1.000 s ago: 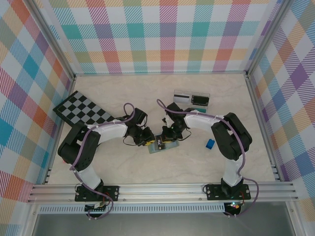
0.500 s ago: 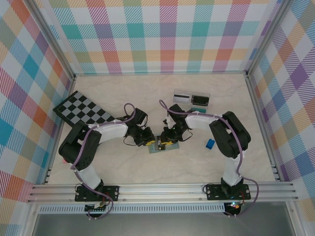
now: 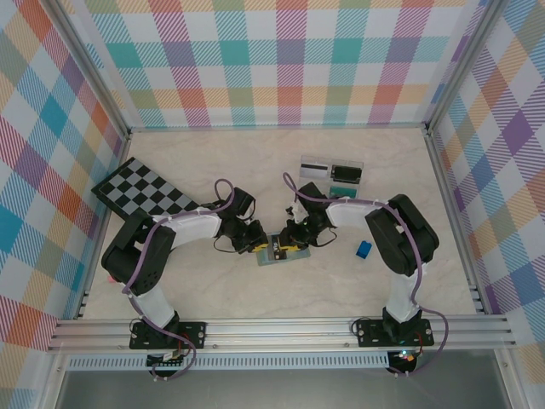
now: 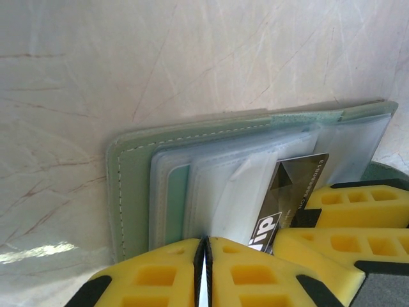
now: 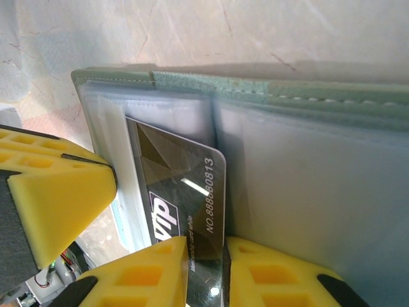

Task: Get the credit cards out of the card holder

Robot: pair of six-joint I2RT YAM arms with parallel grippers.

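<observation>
showing the extraction step in hand: the right gripper (image 5: 206, 272) is closing around the near edge of a dark glossy plastic credit card (image 5: 182, 185) lettered "vip", which is sitting partly inside a clear sleeve, while the left gripper (image 4: 204, 272) is clamping its fingers together on a sleeve edge of the sage-green folding card holder (image 4: 131, 185), which is lying open on the pale marbled table (image 3: 255, 162) between the two arms. the next move is probably calling for a straight pull along the sleeve by the right arm, with the left one pinning the holder so that it is not dragging along.
</observation>
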